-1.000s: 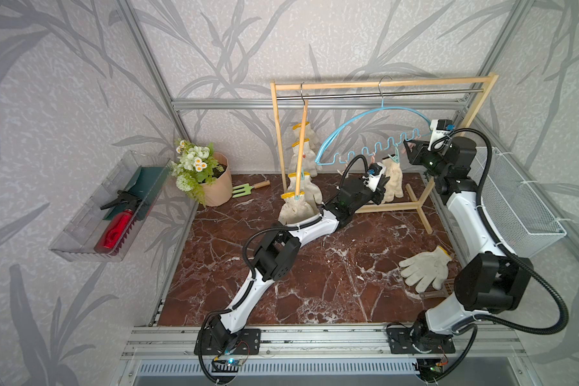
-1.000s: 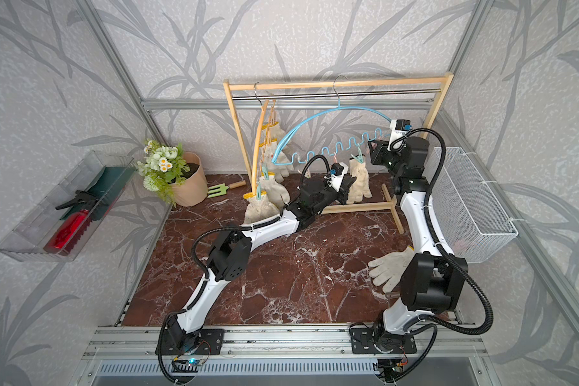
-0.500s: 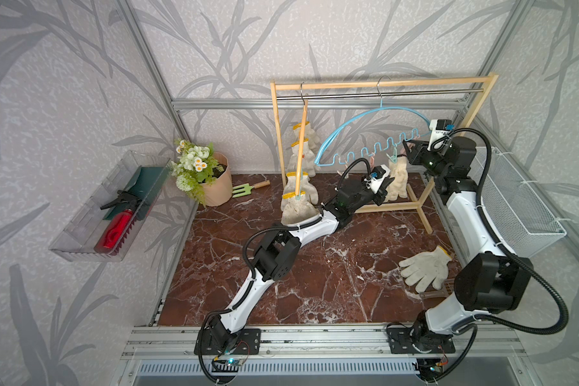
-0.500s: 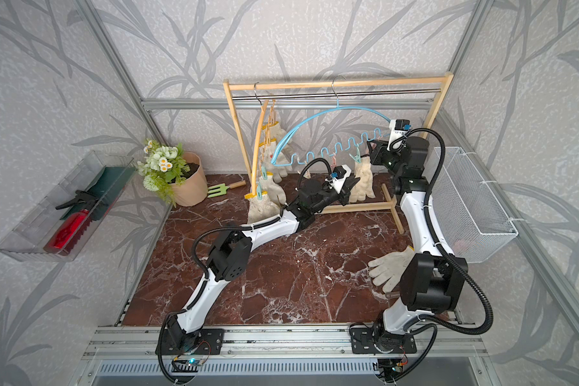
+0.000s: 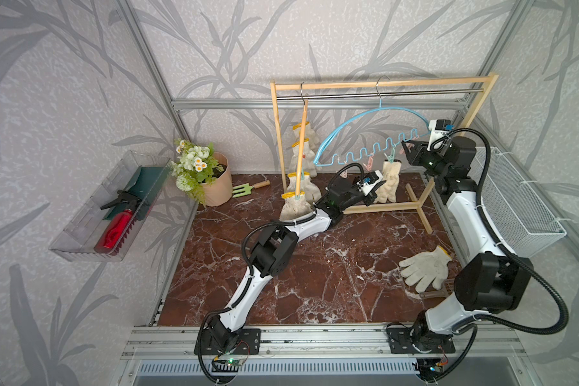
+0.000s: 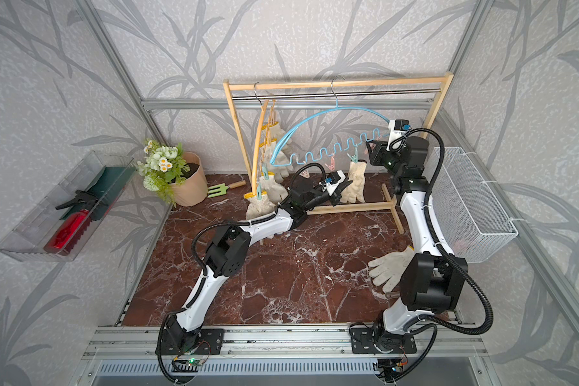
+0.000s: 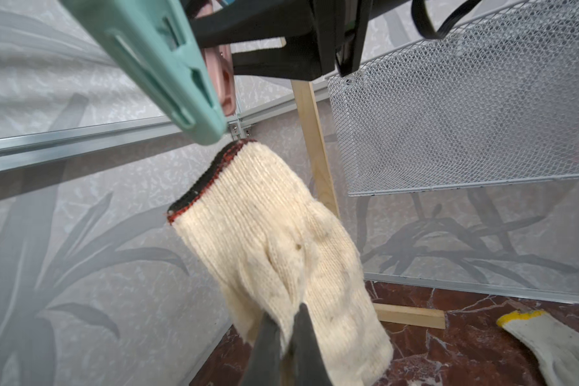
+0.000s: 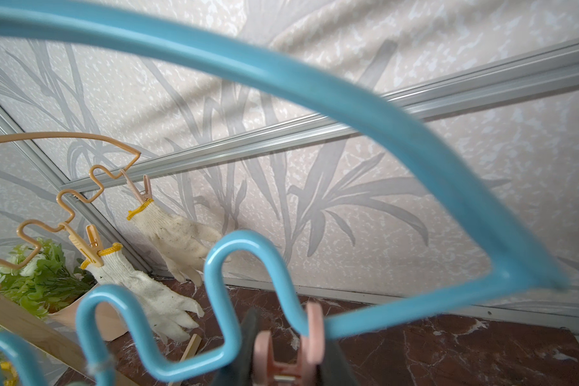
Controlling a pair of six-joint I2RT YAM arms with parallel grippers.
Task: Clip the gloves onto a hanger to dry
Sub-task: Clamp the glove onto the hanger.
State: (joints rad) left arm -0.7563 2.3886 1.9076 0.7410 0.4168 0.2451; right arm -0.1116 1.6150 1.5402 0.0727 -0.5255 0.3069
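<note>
Pinching the hanging glove (image 7: pixel 271 240) low down in the shut left jaws, probably to steady its cuff at the teal peg (image 7: pixel 168 67) right above them, with the right jaws clamped on a pink peg (image 8: pixel 264 351) of the blue hanger (image 8: pixel 315 93), likely to stop it swinging.

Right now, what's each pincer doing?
Left pincer: closed on the lower end of the hanging glove.
Right pincer: closed on the pink clothespin.
</note>
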